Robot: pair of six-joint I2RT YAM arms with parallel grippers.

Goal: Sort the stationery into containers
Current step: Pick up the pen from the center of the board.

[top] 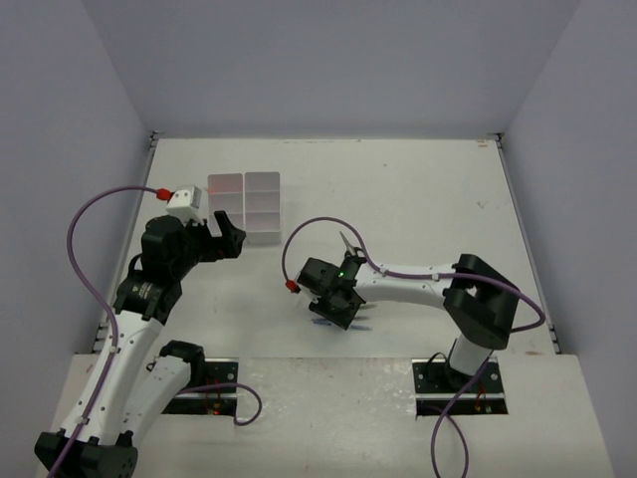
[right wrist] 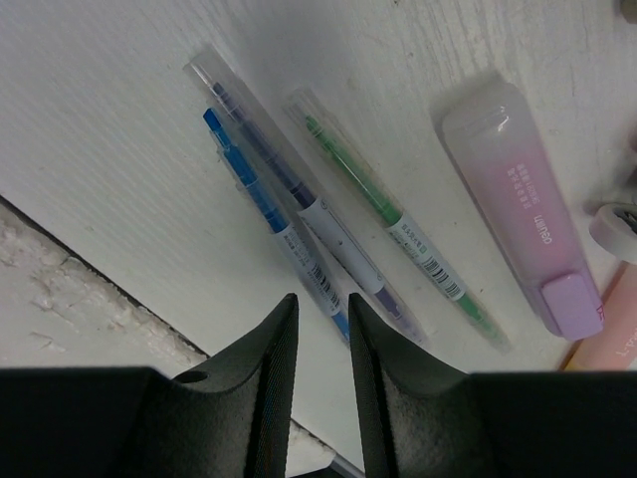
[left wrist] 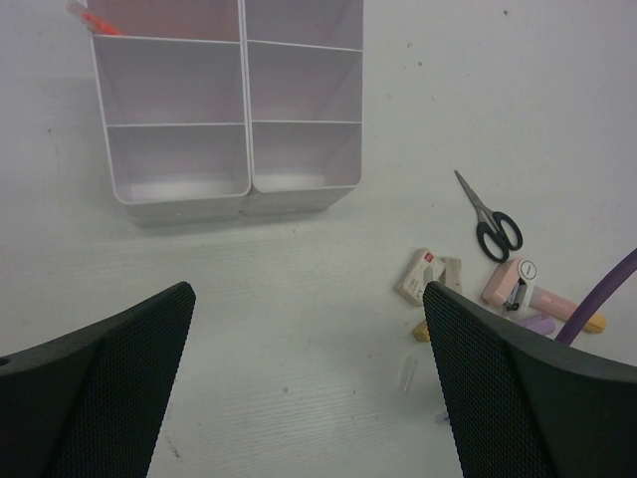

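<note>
White tabletop (right wrist: 100, 100) bears a blue pen (right wrist: 254, 199), seemingly under the narrowed right gripper (right wrist: 320, 301); grasp unclear.

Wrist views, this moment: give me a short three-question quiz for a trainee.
1. True or false: the scissors lie outside the tray.
2. The left gripper is: A open, holding nothing; B shut on an eraser; C shut on a pen.
3. Which colour of pen lies nearest the purple marker?
Key: 1 true; 2 A; 3 the green pen.
</note>
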